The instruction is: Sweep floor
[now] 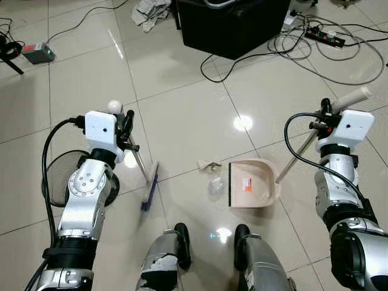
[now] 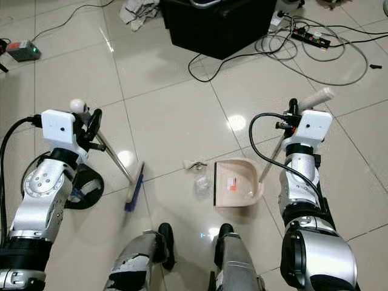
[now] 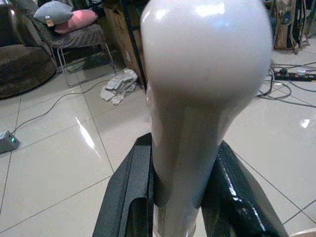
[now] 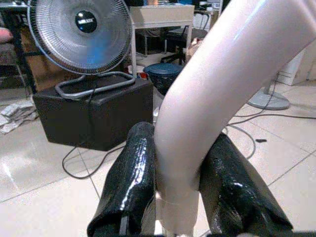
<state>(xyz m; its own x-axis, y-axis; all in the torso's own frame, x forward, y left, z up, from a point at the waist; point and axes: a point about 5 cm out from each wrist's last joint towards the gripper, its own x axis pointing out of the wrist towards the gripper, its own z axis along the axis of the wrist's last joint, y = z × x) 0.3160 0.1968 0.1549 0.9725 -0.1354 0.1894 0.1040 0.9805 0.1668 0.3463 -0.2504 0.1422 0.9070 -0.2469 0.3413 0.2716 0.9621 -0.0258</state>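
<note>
Dustpan (image 1: pixel 251 183) flat on the tile floor (image 1: pixel 182 115), mouth toward the scraps (image 1: pixel 212 176); right hand (image 4: pixel 170 197) clamped on its long handle. Broom (image 1: pixel 145 176) head down just left of the scraps, left hand (image 3: pixel 173 197) gripping its knob end. Both look light, stiff, glossy; high grips will likely twist, scraps flimsy.

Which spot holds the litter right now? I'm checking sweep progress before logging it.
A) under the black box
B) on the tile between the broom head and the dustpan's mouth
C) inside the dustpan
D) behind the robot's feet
B: the crumpled scraps lie on the bare tile just outside the dustpan, with the broom head off to the robot's left of them.
</note>
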